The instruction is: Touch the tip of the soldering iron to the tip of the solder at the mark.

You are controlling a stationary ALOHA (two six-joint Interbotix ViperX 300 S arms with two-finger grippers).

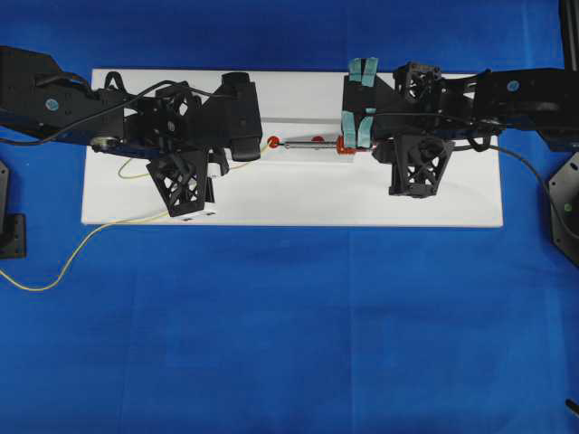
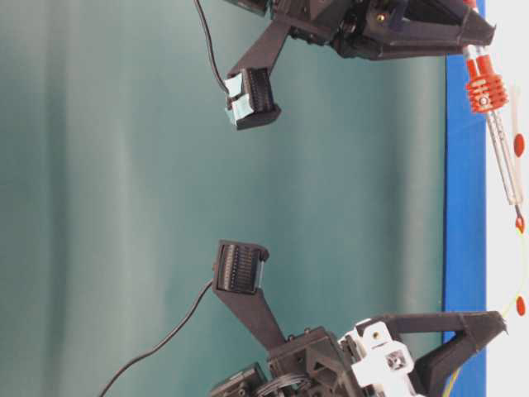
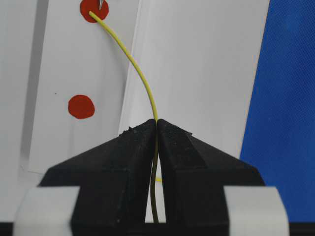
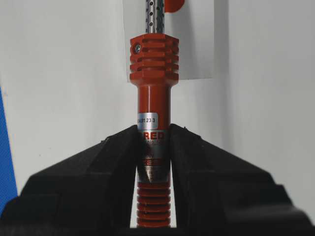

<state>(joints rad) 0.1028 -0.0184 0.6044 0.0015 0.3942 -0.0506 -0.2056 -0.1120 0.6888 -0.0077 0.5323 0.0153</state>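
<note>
My left tool (image 3: 157, 123) is clenched on the solder (image 3: 140, 73), the thin yellow wire pinched between its 2 black fingers (image 3: 123, 162). From the pinch the wire arcs forward over the white board (image 1: 289, 194) and its end lies on a red mark (image 3: 93, 11). In the left wrist view the pointed metal tip of the soldering iron (image 4: 153, 98) shows at the top edge, right at that same mark and touching or just beside the end of the wire; I cannot tell which. A 2nd red mark (image 3: 81, 106) sits on the board nearer to my tool and to the left of the wire, apart from it.

My right tool (image 4: 153, 135) is clenched on the soldering iron, gripping the red-orange handle on its silver labelled band, with the ribbed collar just ahead of the fingers and the perforated metal shaft running on beyond. In the overhead view the iron (image 1: 312, 143) lies roughly level along the board, its shaft pointing toward my left arm, and its tip meets the red dot (image 1: 273, 142) between the 2 tools.

The table-level view is turned on its side; there the iron (image 2: 496, 141) hangs close above the white board, its tip at a red dot (image 2: 520, 223) where the yellow wire (image 2: 524, 273) also ends.

Behind my left tool the solder trails off the white board and curls across the blue desk (image 1: 289, 334) toward the left edge of the overhead view.
</note>
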